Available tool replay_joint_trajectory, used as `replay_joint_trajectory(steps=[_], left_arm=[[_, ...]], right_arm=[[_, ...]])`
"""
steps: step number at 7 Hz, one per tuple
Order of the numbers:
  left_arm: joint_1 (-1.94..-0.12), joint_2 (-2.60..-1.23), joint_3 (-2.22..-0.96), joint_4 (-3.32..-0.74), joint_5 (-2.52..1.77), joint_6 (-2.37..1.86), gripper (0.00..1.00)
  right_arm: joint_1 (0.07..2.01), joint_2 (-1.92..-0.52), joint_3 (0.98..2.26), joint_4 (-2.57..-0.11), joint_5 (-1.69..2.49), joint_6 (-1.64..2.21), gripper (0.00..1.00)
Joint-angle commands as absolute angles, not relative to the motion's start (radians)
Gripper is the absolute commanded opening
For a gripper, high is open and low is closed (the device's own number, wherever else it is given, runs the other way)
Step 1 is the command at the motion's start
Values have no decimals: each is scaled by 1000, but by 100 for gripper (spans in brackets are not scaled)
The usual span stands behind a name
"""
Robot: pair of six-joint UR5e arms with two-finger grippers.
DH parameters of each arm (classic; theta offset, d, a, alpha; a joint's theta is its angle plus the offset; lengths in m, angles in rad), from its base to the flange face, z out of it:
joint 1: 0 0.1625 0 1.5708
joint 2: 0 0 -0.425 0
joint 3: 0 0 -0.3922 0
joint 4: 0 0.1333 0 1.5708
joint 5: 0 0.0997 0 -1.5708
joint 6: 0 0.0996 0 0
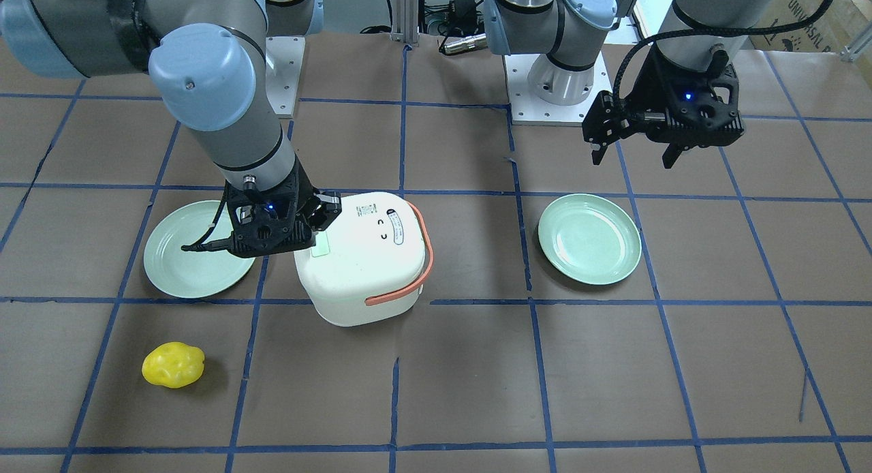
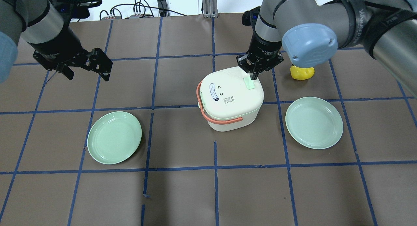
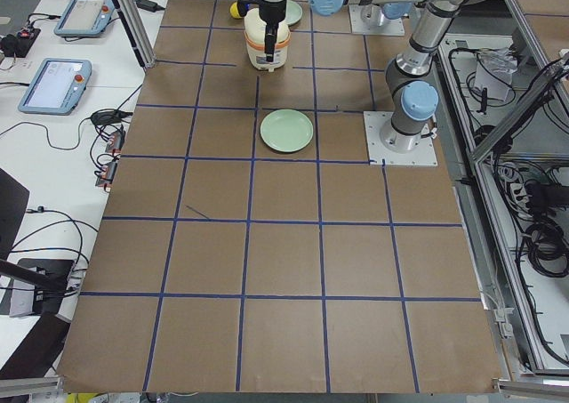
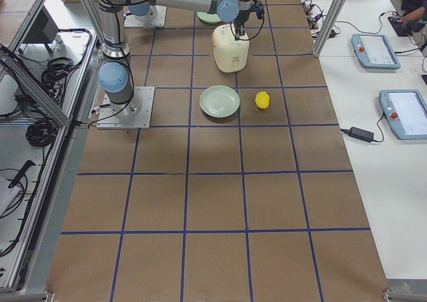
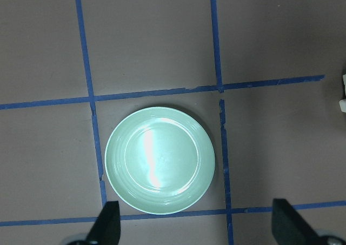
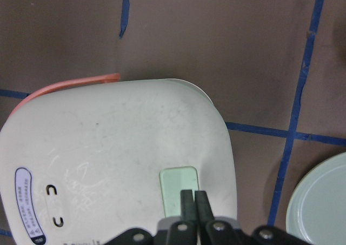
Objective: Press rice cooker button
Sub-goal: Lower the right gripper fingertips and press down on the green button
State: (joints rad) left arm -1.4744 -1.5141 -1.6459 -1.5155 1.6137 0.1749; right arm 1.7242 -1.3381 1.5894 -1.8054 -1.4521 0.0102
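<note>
A white rice cooker with an orange handle stands mid-table, also seen in the front view. Its pale green button sits on the lid near one edge. My right gripper is shut, with its fingertips together on the button; the right wrist view shows the tips touching the button. In the front view the right gripper's body covers part of the button. My left gripper is open and empty, hovering well to the side above the table.
One green plate lies below my left gripper and shows in the left wrist view. A second green plate lies beside the cooker on the right arm's side. A yellow lumpy object lies behind the right arm's wrist joint.
</note>
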Motion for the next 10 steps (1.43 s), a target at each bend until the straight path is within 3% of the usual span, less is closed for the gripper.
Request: replay_joint_trajectory(steps=[1, 10], left_arm=[[-1474, -1514, -1646, -1516, 1614, 175, 100], [-1474, -1514, -1646, -1516, 1614, 175, 100]], right_arm=[[1724, -1332, 1591, -1805, -1440, 11, 15], [1724, -1330, 1621, -1806, -1442, 23, 15]])
